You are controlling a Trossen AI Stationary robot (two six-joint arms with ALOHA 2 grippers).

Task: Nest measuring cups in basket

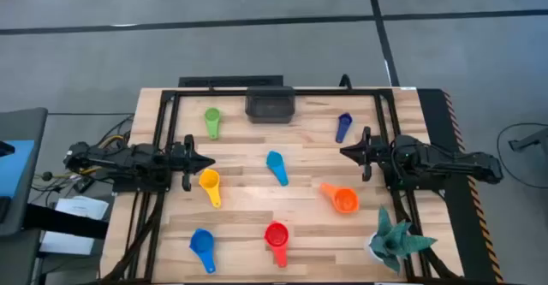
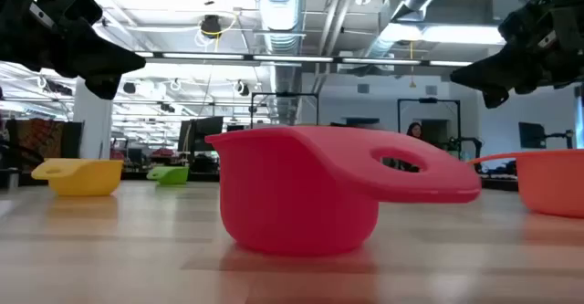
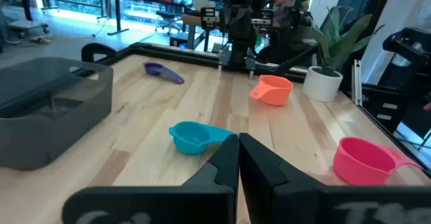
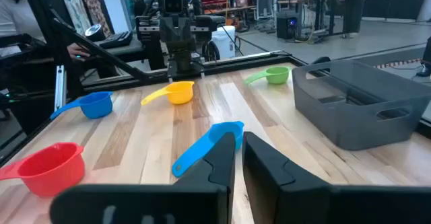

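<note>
Several measuring cups lie apart on the wooden table: green (image 1: 211, 121), dark blue (image 1: 343, 126), light blue (image 1: 276, 166), yellow (image 1: 210, 185), orange (image 1: 342, 198), red (image 1: 276, 238) and royal blue (image 1: 202, 246). Most rest on their bases, open side up. The dark grey basket (image 1: 271, 104) stands at the far edge, middle. My left gripper (image 1: 208, 161) hovers shut and empty at the left, just beyond the yellow cup. My right gripper (image 1: 345, 152) hovers slightly open and empty at the right, between the dark blue and orange cups.
A teal spiky plant-like object (image 1: 396, 239) stands at the near right corner. A black frame (image 1: 163, 122) runs along the table's left, far and right sides. The red cup (image 2: 301, 199) fills the low view's middle.
</note>
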